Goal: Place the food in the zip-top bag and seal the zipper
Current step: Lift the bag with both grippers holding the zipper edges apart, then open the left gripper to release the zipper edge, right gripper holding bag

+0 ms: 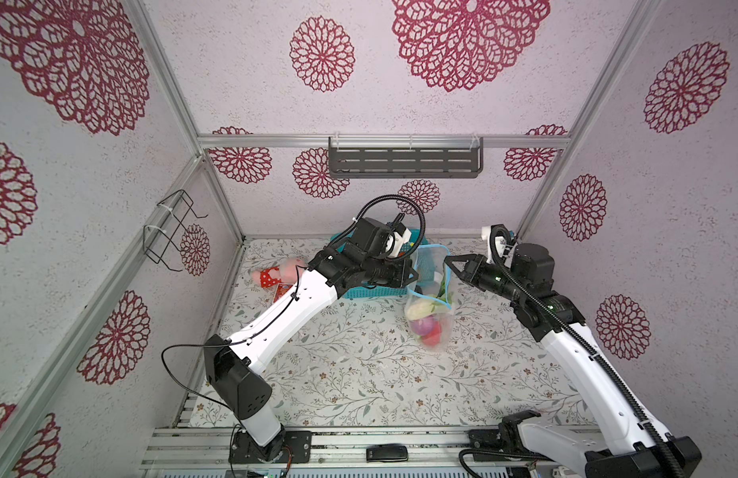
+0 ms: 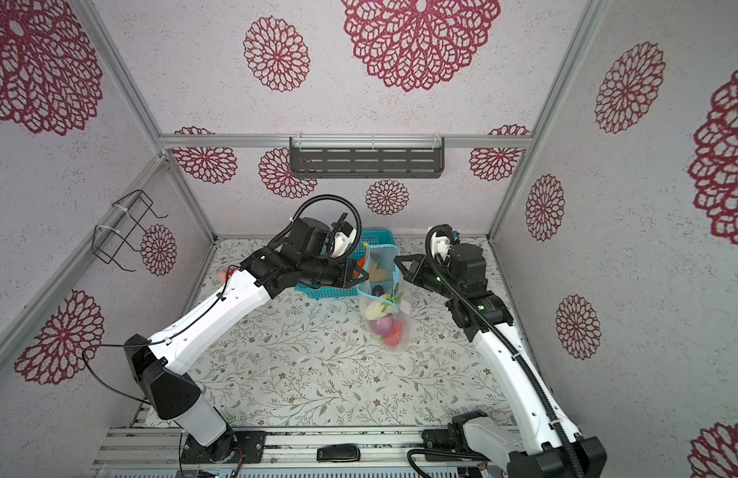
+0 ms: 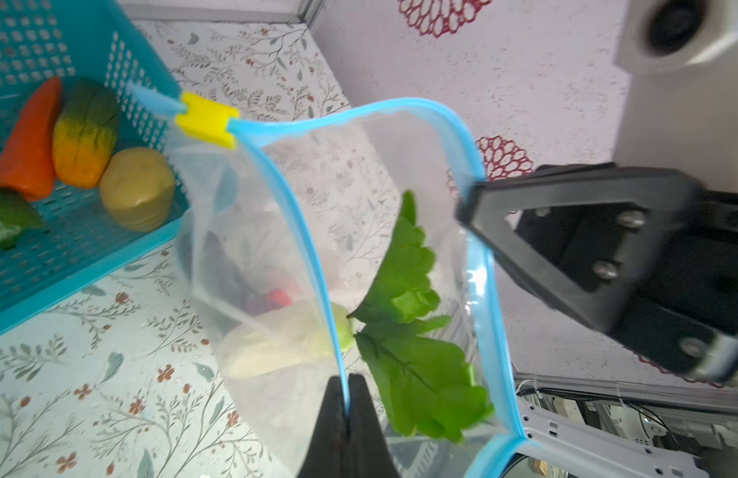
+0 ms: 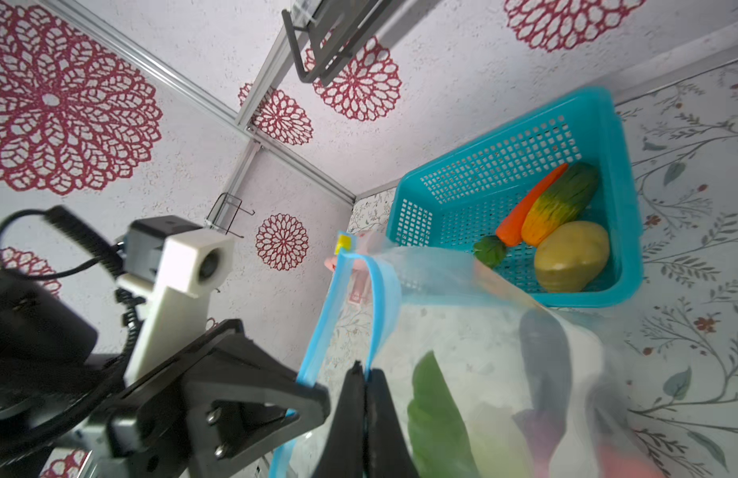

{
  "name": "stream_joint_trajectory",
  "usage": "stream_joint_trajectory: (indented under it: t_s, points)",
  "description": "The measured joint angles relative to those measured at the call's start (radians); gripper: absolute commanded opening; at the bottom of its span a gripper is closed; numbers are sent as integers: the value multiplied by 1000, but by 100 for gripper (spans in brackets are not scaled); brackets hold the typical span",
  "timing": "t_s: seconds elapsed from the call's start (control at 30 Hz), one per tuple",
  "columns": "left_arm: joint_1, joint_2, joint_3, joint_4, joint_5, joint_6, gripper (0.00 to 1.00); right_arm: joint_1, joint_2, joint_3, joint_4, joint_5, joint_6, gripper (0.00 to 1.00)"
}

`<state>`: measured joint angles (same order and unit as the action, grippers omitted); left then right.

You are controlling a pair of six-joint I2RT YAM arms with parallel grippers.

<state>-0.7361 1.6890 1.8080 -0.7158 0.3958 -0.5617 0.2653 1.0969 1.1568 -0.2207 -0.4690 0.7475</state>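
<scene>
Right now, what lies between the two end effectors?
The open zip-top bag, with green leaves inside, as the left wrist view shows. The left end effector and right end effector each pinch one lip.

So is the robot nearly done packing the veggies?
About halfway. Done: the green leaves, white corn and some others sit inside the zip-top bag. In hand: the left fingers and right fingers pinch opposite sides of the zipper, holding the mouth open. Still to do: the carrot and potato wait in the basket, and nothing is sealed.
</scene>
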Motion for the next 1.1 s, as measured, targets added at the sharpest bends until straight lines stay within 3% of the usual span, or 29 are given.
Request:
stream_joint_trajectory:
  t_s: [0.4,0.8,1.1]
  points:
    - [-21,41,122,-9,-19,-30,0,-47,2,83,-77,55,-36,0]
    - [49,14,23,-32,-68,-42,0,-81,5,122,-149,95,-63,0]
    - [-48,105,163,-20,-21,-50,0,-41,44,69,-94,63,-30,0]
